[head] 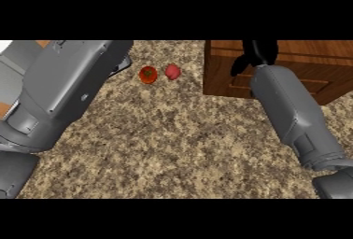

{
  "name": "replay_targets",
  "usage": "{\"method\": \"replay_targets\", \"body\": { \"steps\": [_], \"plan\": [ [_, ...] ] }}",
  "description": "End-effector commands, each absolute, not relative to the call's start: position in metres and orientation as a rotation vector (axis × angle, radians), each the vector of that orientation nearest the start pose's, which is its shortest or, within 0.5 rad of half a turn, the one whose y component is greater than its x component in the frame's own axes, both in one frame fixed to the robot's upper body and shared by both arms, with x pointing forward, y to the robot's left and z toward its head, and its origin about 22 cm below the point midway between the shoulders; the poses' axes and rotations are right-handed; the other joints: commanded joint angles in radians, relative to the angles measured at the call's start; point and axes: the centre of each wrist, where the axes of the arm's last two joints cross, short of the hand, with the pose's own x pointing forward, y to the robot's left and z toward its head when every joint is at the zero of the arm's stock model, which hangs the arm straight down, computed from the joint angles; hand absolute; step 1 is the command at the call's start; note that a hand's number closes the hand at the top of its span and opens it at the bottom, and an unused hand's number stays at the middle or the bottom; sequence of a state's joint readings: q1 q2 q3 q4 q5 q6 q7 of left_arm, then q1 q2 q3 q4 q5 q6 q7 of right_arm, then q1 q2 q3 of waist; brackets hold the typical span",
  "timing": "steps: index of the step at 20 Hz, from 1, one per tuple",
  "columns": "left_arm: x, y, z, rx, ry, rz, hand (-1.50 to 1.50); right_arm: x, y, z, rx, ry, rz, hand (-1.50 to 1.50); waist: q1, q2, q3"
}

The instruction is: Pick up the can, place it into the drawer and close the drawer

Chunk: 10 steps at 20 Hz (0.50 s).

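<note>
Right robot hand (pixel 257 53) extended forward, fingers hanging down — left forearm (pixel 62 88) raised

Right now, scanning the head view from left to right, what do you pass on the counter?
Left forearm → orange-red round fruit → pink-red fruit → wooden drawer unit → right hand on the drawer unit. No can shows.

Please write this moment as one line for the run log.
right hand: over wooden drawer unit | left hand: out of view | can: not visible | counter: tomato, pink item
</note>
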<state>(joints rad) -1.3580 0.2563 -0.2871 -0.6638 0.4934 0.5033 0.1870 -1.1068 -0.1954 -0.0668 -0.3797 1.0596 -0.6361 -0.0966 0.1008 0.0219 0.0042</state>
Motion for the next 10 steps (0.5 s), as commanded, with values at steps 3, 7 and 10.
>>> {"method": "replay_targets", "body": {
  "steps": [3,7,10],
  "plan": [
    [0.440,0.100,0.253,0.053,-1.696,-0.040,-1.50,0.472,-0.165,0.145,-1.248,-1.861,0.730,-1.50,0.028,-0.012,-0.003],
    [0.441,0.124,0.246,0.047,-1.688,-0.033,-1.50,0.472,-0.152,0.149,-1.148,-1.962,0.673,-1.50,0.019,-0.003,-0.003],
    [0.438,0.133,0.247,0.064,-1.702,-0.001,-1.50,0.473,-0.166,0.146,-1.136,-1.973,0.675,-1.50,0.007,-0.006,-0.002]
  ]
}}
